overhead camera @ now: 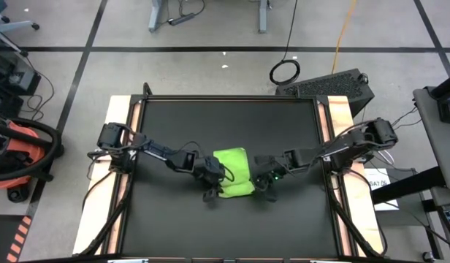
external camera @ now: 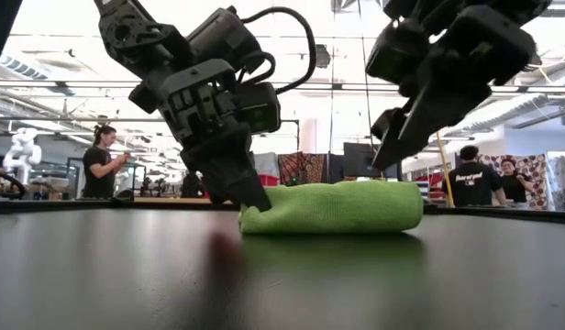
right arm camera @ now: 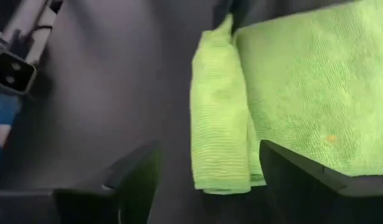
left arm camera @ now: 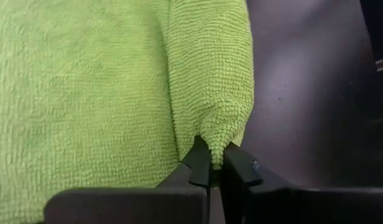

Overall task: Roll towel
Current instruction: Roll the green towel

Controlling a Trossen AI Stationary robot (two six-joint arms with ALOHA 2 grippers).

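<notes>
- Black mat [overhead camera: 181, 212] covers my desk [overhead camera: 121, 109].
- My left hand [left arm camera: 210, 169] pinches the rolled edge of the towel [overhead camera: 234, 172] at its end.
- My right hand [right arm camera: 207, 177] hangs with fingers spread above the roll's other end.
- Lime-green towel lies mid-mat between both hands, partly rolled.

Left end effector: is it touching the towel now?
Touching. The left wrist view shows the left end effector shut, pinching the rolled edge of the towel.
</notes>
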